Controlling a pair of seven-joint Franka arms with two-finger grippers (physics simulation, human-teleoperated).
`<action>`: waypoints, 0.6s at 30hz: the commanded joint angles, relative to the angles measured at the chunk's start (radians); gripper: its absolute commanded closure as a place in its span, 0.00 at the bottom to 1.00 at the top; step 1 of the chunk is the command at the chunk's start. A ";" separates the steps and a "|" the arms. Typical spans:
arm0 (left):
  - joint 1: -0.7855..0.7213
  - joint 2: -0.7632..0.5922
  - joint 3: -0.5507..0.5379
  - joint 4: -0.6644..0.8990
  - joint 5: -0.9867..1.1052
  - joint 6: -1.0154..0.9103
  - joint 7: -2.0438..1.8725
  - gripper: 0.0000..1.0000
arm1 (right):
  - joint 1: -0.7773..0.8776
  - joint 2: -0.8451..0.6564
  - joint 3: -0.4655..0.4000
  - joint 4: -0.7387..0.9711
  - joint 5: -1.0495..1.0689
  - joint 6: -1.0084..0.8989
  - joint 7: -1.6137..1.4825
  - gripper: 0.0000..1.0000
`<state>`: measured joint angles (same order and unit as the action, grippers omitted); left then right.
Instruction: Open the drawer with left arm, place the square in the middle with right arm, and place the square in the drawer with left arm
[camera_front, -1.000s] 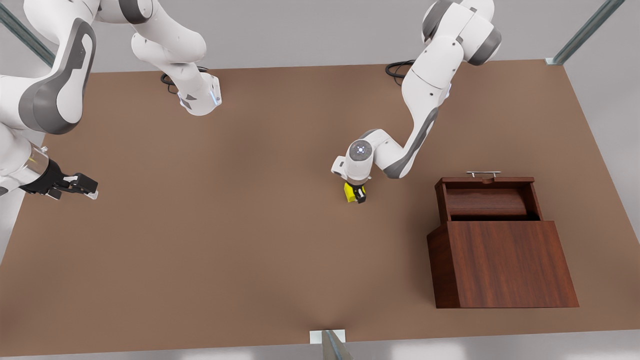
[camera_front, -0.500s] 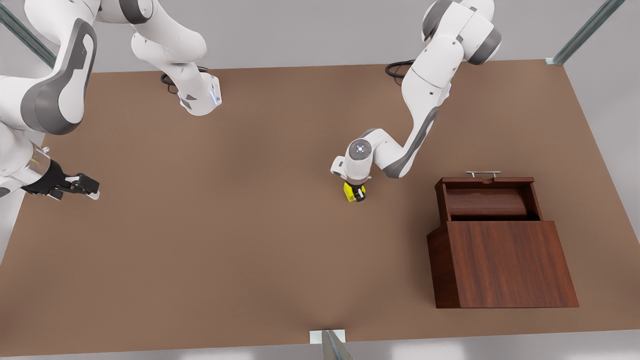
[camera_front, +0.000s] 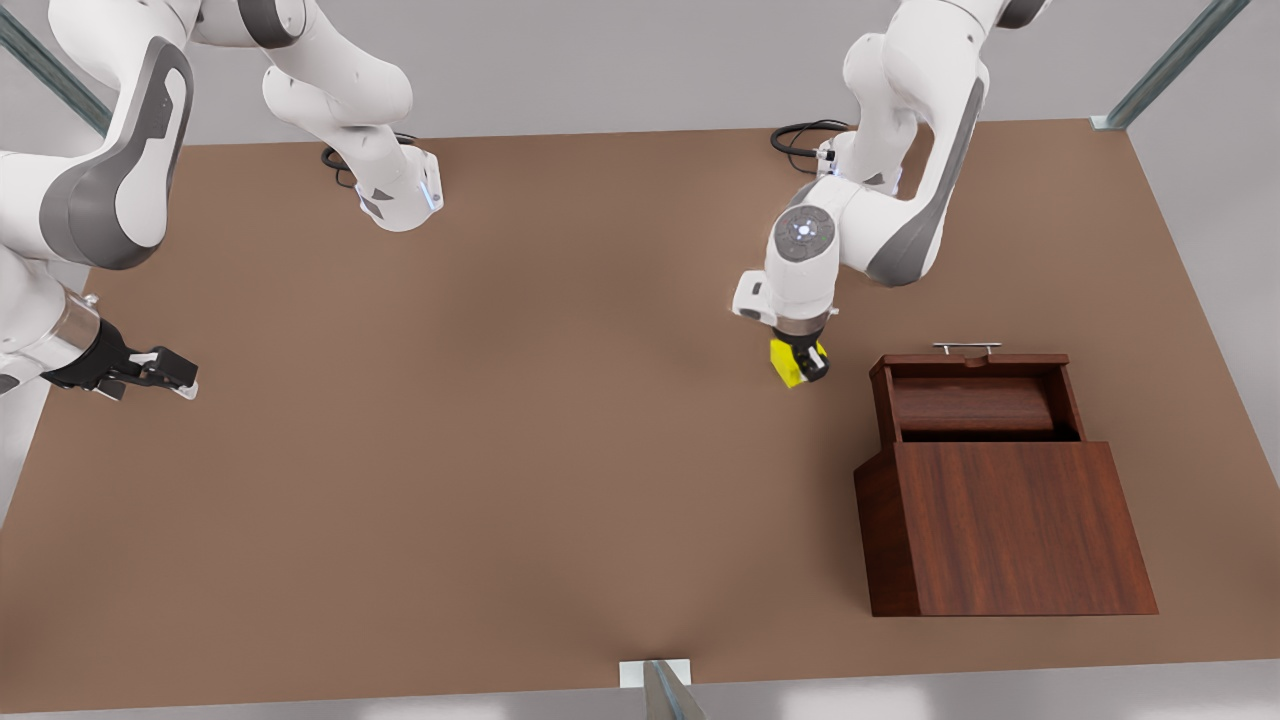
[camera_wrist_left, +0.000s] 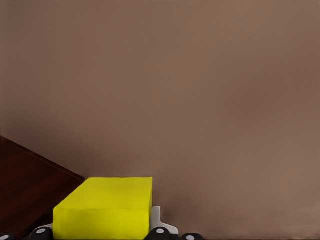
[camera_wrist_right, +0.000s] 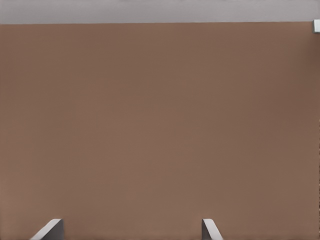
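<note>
The yellow cube is clamped between the fingers of the left gripper, which points straight down, and is held above the table just off the drawer's corner nearest the middle of the table. In the front view the cube is seen turned slightly, so that its edges are not square with the table edges; no long axis can be made out there. In the left wrist view the cube is seen close up, broad and flat-topped, with a corner of the dark wood beside it and bare tabletop beyond.

The drawer is pulled out of the cabinet toward the far edge of the table, its silver bar handle lying parallel to that edge. The tray is open to view and nothing is seen inside it except its own wooden floor. The cabinet stands near the table edge on the front view's right, closer to the near edge than to the far one.

The right gripper is held low beside the table edge on the front view's left, well apart from the cube and the cabinet. Its fingers are spread apart with nothing between them, and plain tabletop is seen in the right wrist view. That arm is waiting
</note>
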<state>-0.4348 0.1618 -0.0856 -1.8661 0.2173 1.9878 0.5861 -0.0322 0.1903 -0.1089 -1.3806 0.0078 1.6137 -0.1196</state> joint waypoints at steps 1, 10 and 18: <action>-0.001 -0.002 0.016 0.001 -0.088 -0.001 0.027 0.30 | 0.000 0.000 0.000 0.000 0.000 -0.002 0.000 0.00; 0.001 -0.005 0.406 -0.002 -0.173 -0.001 0.584 0.30 | 0.003 0.001 0.000 0.000 -0.002 0.000 0.002 0.00; 0.015 0.079 0.487 -0.001 -0.176 0.022 0.663 0.00 | 0.003 0.001 0.000 0.000 -0.002 -0.002 0.000 0.00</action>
<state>-0.4199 0.2447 0.4025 -1.8669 0.0472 2.0103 1.2473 -0.0293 0.1912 -0.1089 -1.3806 0.0061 1.6128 -0.1196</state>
